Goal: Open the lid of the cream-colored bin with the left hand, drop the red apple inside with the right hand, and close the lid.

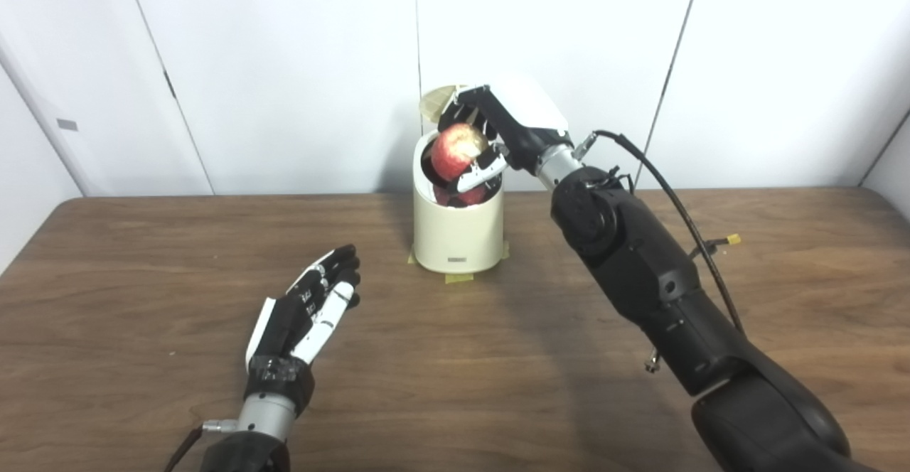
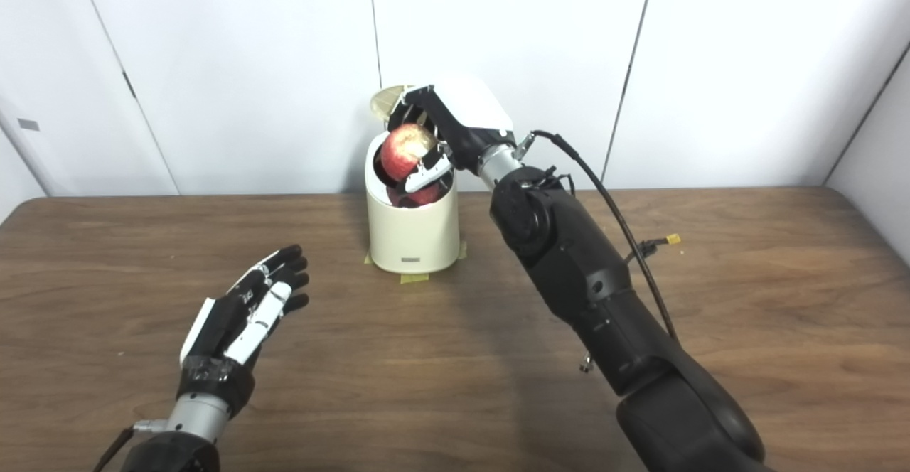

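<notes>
The cream-colored bin (image 1: 458, 234) stands at the back middle of the table, and its lid (image 1: 435, 102) stands raised behind the opening. My right hand (image 1: 498, 127) is shut on the red apple (image 1: 456, 151) and holds it right over the bin's open mouth. Another red shape (image 1: 458, 195) shows inside the bin below the apple. My left hand (image 1: 313, 308) is open and empty, low over the table to the left and in front of the bin, apart from it. The same scene shows in the right eye view, with the apple (image 2: 407, 146) over the bin (image 2: 412, 234).
The brown wooden table (image 1: 142, 280) runs to a white wall at the back. Yellow tape pieces (image 1: 458, 278) sit at the bin's base. A black cable (image 1: 682, 209) with a yellow tag (image 1: 732, 239) hangs off my right arm.
</notes>
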